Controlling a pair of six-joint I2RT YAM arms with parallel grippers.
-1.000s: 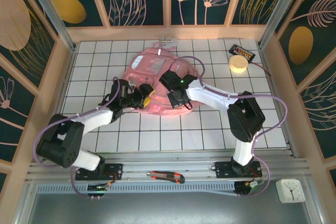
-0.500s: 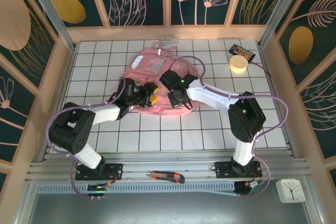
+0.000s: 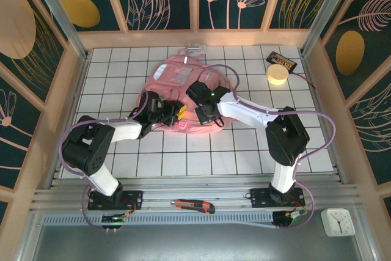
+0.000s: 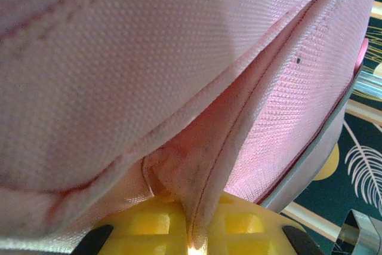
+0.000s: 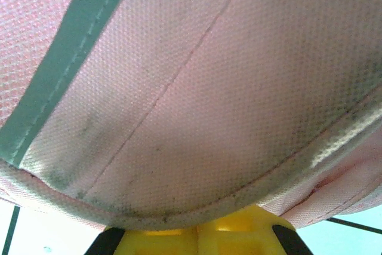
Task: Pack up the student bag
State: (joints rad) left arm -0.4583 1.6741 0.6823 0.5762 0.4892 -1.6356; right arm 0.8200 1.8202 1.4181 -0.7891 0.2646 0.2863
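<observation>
Gridded table [image 3: 244,151]: student bag [image 3: 174,77], tape roll [image 3: 277,75]

A: How is the light on the white gridded tabletop [image 3: 244,145]?
B: Bright and even from above; shadows are faint.
A: And up close?
B: At my left wrist the soft pink fabric backpack [image 4: 280,106] sits very near: weave crisp at right, hazy top left.

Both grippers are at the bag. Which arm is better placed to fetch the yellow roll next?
Right, probably. The roll lies far right, on the right arm's side; the left gripper would have to cross the bag. The right gripper must release the fabric first.
</observation>
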